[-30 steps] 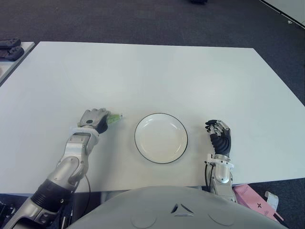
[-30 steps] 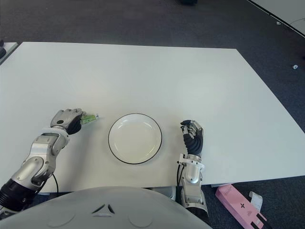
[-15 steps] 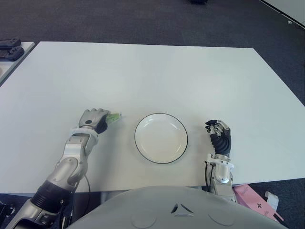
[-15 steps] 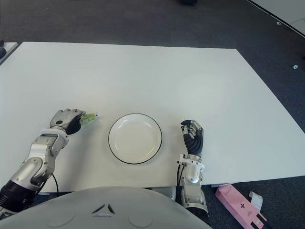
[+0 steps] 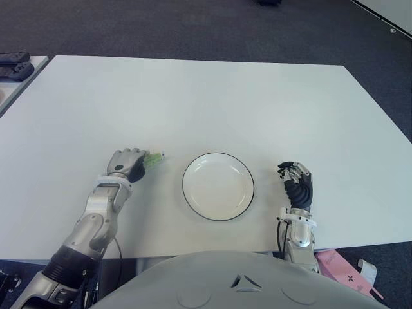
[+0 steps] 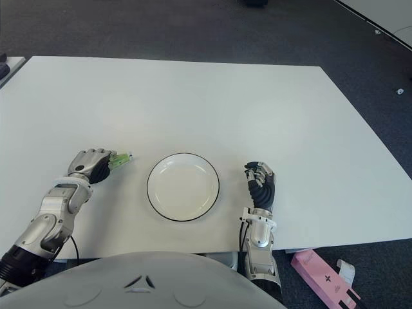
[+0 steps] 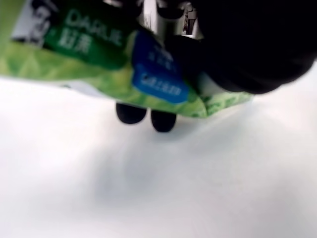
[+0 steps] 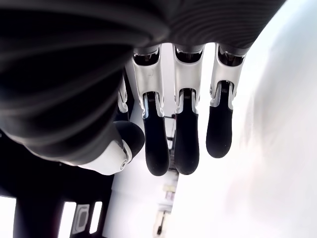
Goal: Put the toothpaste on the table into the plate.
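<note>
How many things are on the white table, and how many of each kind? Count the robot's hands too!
Toothpaste: 1, green, held in the left hand
Plate: 1, white with a dark rim, nothing in it
Robot hands: 2, left hand and right hand
Total: 4

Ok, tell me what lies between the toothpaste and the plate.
Nothing: in the eye views only bare white table separates the toothpaste, gripped in the left hand, from the plate. The right hand shows beyond the plate's right side.

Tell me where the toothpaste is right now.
The toothpaste is in the left hand, whose fingers are closed on it, on the robot's left of the plate and not yet over it.
</note>
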`<action>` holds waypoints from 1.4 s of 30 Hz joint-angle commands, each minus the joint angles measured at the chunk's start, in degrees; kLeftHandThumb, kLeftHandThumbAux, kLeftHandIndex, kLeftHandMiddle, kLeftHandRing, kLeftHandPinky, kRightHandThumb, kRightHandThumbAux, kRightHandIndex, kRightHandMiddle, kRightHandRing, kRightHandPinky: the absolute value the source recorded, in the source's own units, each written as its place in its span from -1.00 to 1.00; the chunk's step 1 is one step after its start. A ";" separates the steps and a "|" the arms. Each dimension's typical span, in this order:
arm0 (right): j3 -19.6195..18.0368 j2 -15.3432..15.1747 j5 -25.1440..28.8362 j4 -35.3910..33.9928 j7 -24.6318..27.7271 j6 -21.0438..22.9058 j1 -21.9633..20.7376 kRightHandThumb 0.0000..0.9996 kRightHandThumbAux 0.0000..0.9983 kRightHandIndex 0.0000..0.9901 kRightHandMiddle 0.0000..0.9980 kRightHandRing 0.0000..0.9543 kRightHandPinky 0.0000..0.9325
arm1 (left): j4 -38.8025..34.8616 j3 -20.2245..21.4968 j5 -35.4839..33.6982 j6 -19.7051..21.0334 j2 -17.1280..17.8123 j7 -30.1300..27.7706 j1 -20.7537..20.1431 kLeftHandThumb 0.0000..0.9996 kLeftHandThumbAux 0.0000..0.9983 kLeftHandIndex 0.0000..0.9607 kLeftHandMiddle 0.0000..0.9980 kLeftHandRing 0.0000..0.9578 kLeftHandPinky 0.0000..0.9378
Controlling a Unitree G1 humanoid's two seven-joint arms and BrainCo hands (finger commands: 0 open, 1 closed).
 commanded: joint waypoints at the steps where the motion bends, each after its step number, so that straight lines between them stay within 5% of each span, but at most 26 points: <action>1: -0.27 0.00 -0.27 0.77 -0.25 0.21 -0.52 0.43 0.46 -0.13 -0.04 0.03 0.04 | 1.89 0.83 -2.12 -0.59 -1.24 1.60 0.49 0.70 0.34 -0.18 0.10 0.79 0.85; 23: 0.13 0.62 -0.21 3.27 -0.55 -2.64 -2.02 0.42 0.46 -0.14 -0.02 0.06 0.10 | 4.10 4.74 -4.30 -9.43 -5.24 25.03 -2.48 0.70 0.34 -0.16 0.11 0.87 0.89; 35: 0.44 1.05 -0.07 3.65 -0.50 -2.15 -3.14 0.42 0.46 -0.13 -0.02 0.06 0.10 | 0.00 4.07 -4.28 -12.13 -5.16 23.96 -6.22 0.70 0.33 -0.14 0.12 0.89 0.90; 42: 0.69 1.39 -0.56 3.86 -0.82 -1.42 -3.64 0.42 0.46 -0.13 -0.02 0.08 0.11 | -0.51 3.30 -7.22 -17.37 -4.62 22.05 -8.16 0.70 0.33 -0.14 0.12 0.89 0.89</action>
